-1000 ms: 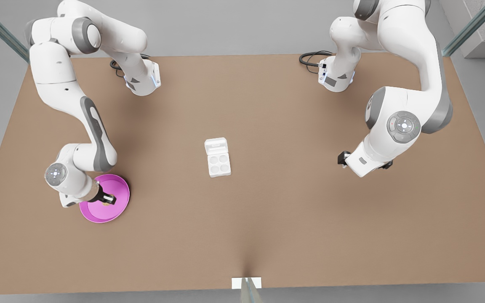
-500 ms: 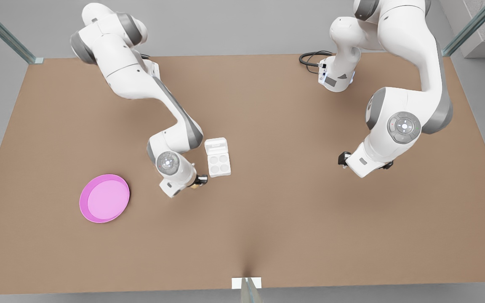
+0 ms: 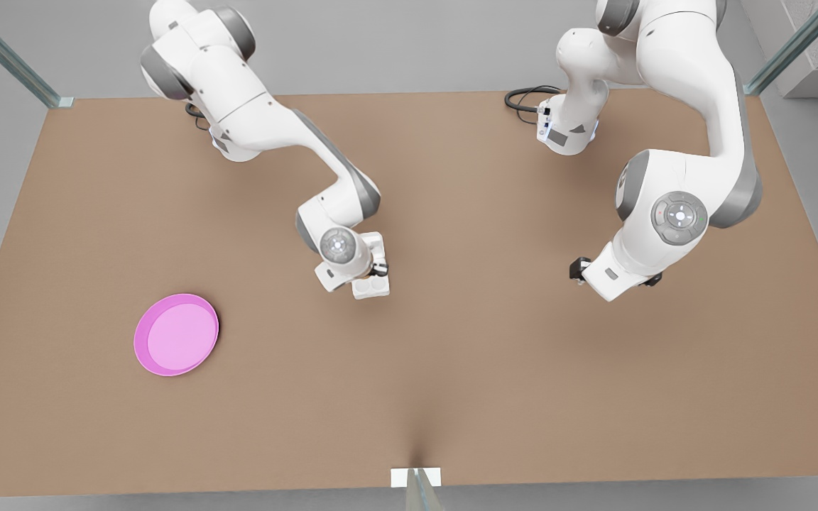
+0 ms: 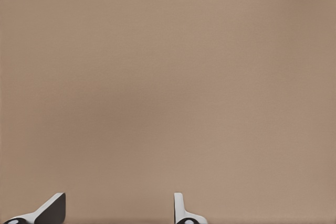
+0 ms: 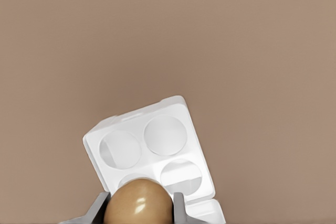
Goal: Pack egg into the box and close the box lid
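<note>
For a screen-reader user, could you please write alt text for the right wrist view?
The right gripper holds a tan egg between its fingers, just above a white four-cup egg carton with empty cups, on a brown table.

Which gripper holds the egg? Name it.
The right gripper, shut on the egg above the box; the left gripper hangs open over bare table.

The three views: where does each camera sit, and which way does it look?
Front view: high above, looking down on the table, plate, box; both arms show.
Left wrist view: on the waiting arm, facing the table; open left fingers show.
Right wrist view: above the box; right fingers hold the egg.
Shared: front and right wrist views show the box.
</note>
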Action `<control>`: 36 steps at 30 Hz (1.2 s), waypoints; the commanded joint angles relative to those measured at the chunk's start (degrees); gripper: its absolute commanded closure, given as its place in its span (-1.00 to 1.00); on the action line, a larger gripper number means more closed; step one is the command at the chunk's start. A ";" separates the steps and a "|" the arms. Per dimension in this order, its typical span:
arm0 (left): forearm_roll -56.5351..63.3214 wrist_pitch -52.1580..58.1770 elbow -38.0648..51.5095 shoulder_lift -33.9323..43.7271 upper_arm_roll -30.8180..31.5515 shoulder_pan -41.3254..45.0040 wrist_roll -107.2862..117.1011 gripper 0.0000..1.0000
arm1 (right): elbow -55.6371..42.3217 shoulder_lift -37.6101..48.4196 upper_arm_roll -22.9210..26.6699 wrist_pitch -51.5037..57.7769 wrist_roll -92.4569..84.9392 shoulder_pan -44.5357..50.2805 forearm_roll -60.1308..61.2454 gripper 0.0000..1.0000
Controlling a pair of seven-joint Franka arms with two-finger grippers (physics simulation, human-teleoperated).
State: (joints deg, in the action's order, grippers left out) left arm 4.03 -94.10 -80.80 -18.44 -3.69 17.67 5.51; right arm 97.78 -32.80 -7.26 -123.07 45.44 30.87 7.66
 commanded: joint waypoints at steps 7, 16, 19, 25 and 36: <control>0.10 -0.03 0.03 -0.10 -0.01 0.00 0.21 -1.00 | -0.13 -2.79 0.14 -3.14 15.20 1.21 -1.07 -1.00; -0.51 5.15 -4.80 7.54 6.76 3.34 20.32 -1.00 | -1.27 12.58 -0.04 16.36 -11.68 -25.41 -2.56 -1.00; -1.21 4.19 -11.92 11.67 26.00 3.43 52.48 -1.00 | -15.60 14.17 0.32 29.90 -45.78 -46.51 -11.00 -1.00; 13.11 -17.51 -12.63 -6.60 30.93 20.83 91.52 -1.00 | -23.95 17.33 1.71 35.17 -51.07 -43.80 -10.48 -1.00; 19.18 -29.91 -12.19 -17.07 29.35 19.95 94.60 -1.00 | -22.63 18.30 5.50 33.42 -51.60 -41.50 -8.72 -1.00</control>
State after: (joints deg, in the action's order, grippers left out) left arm 21.04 -118.48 -92.99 -35.32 25.73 37.63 65.08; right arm 75.18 -14.45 -1.75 -89.96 13.55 -10.68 -0.96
